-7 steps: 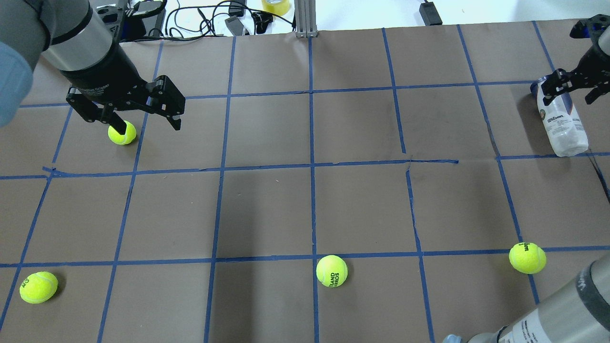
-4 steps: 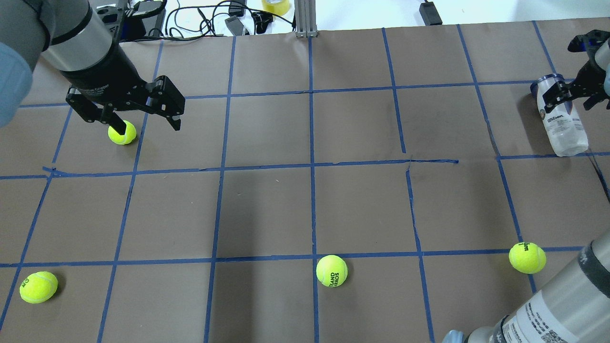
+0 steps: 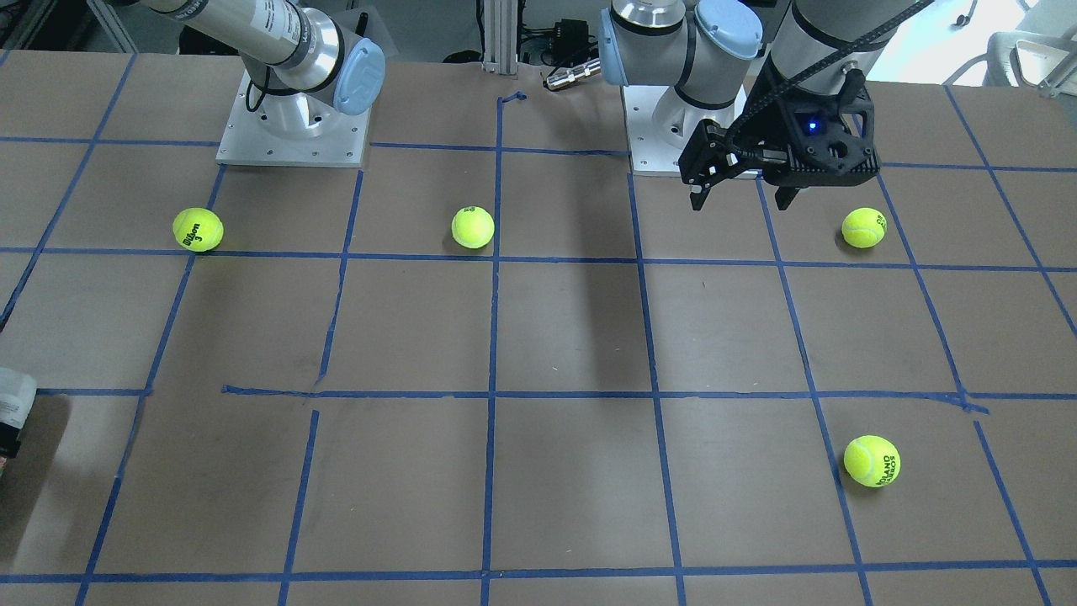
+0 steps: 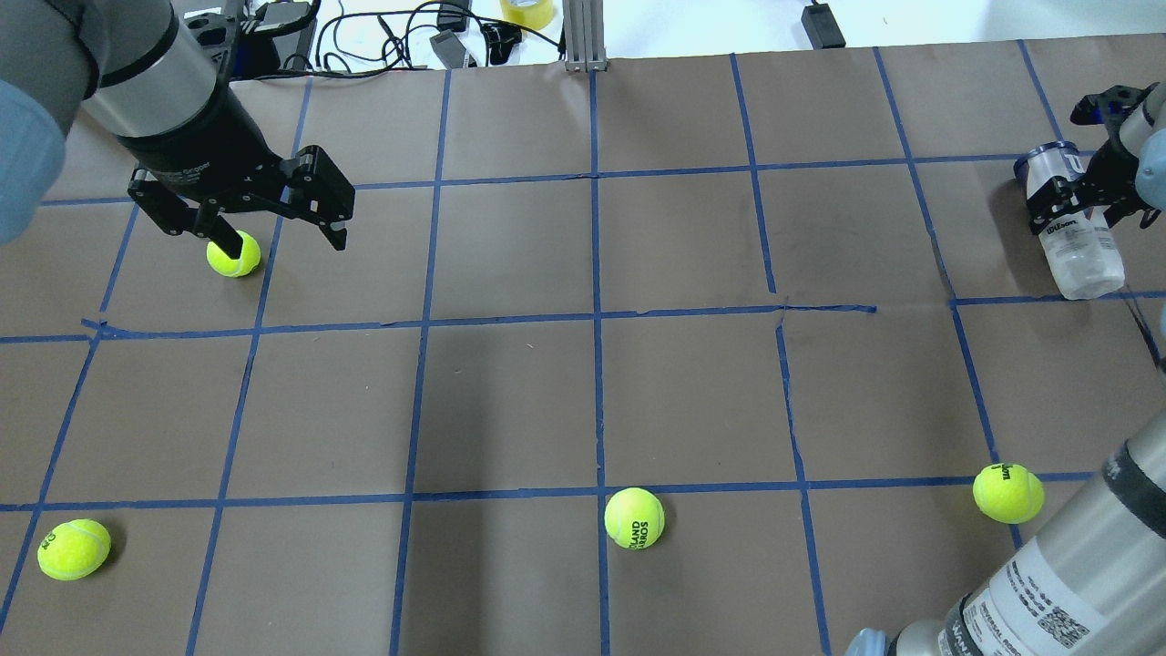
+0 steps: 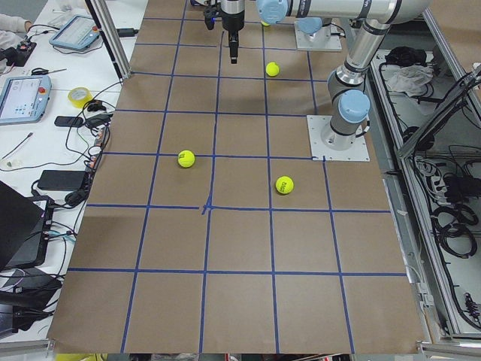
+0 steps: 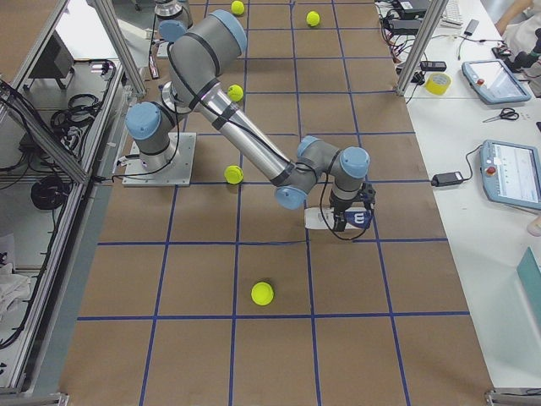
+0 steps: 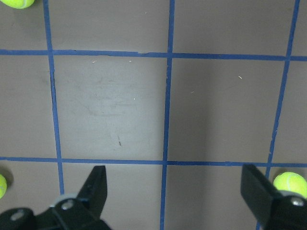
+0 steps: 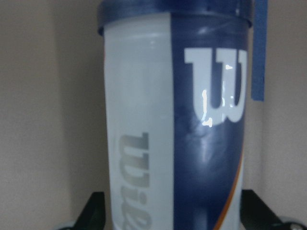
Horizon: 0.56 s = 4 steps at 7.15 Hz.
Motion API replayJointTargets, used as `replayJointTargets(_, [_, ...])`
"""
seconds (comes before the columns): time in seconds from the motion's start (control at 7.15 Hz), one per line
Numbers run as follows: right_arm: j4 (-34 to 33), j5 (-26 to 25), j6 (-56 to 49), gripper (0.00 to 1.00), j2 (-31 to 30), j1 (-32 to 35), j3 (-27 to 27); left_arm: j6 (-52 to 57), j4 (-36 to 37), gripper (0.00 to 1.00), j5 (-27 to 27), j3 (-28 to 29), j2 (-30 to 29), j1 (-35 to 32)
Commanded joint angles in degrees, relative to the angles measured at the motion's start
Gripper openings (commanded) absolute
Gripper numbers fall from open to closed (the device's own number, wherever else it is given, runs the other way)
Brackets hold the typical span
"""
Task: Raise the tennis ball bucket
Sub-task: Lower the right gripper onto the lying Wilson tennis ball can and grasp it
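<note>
The tennis ball bucket (image 4: 1082, 260) lies on its side near the right edge of the brown-papered surface (image 4: 692, 392), with its navy rim pointing away from the robot. That posture explains the approach: the right gripper (image 4: 1089, 214) reaches down from above with its jaws spread across the can's width, one finger on each flank, so a squeeze would catch the round body rather than roll it. The wrist view shows the fingers just beside the walls and the jaws released, with nothing gripped. I judge that the lift has not begun and that closing is the next step. The left gripper (image 4: 282, 239) hangs well apart on the other side, jaws wide and empty above a tennis ball (image 4: 233, 255), seemingly parked out of the way. On the can, a white "W" logo (image 8: 216, 84) sits on the navy band, and grey lettering (image 8: 136, 184) starting "Wil" runs along the white panel; overhead it reads "Wilson". A second ball (image 4: 634, 517) near the robot is printed "ROLAND GARROS", and a third ball (image 4: 1007, 493) to the right bears "Wilson".
</note>
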Motion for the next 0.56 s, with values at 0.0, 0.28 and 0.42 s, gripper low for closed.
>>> replayJointTargets(0.0, [0.01, -0.08, -0.46, 1.0, 0.94, -0.01, -0.22, -0.23, 0.2, 1.0, -0.09, 0.11, -0.11, 0.0])
replayJointTargets(0.28, [0.01, -0.26, -2.12, 0.88, 0.94, -0.01, -0.22, 0.12, 0.2, 1.0, -0.01, 0.02, 0.51, 0.09])
replayJointTargets(0.42, [0.1, -0.26, -2.31, 0.82, 1.03, -0.01, -0.22, 0.12, 0.12, 1.0, 0.17, -0.06, 0.68, 0.09])
